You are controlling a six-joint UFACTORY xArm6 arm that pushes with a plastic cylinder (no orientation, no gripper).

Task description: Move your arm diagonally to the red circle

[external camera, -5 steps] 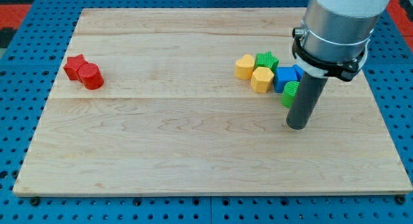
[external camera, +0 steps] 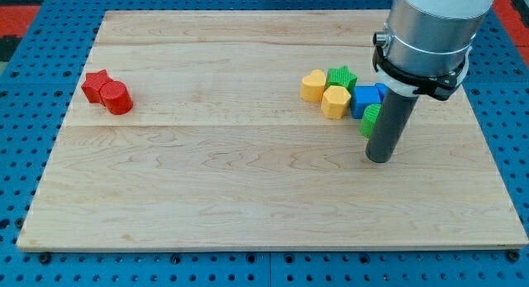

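The red circle [external camera: 118,99] lies at the view's left on the wooden board [external camera: 248,188], touching a red star [external camera: 96,84] up-left of it. My tip [external camera: 379,157] rests on the board far to the right of the red circle and lower in the view. It stands just below a green block [external camera: 370,119] that the rod partly hides.
A cluster sits up-left of my tip: a yellow heart [external camera: 313,85], a green star [external camera: 340,77], a yellow hexagon [external camera: 335,102] and a blue block [external camera: 364,100], with another blue block partly hidden behind the rod. The arm's grey body [external camera: 434,31] fills the top right.
My tip has shifted slightly left and up. The blocks have not moved.
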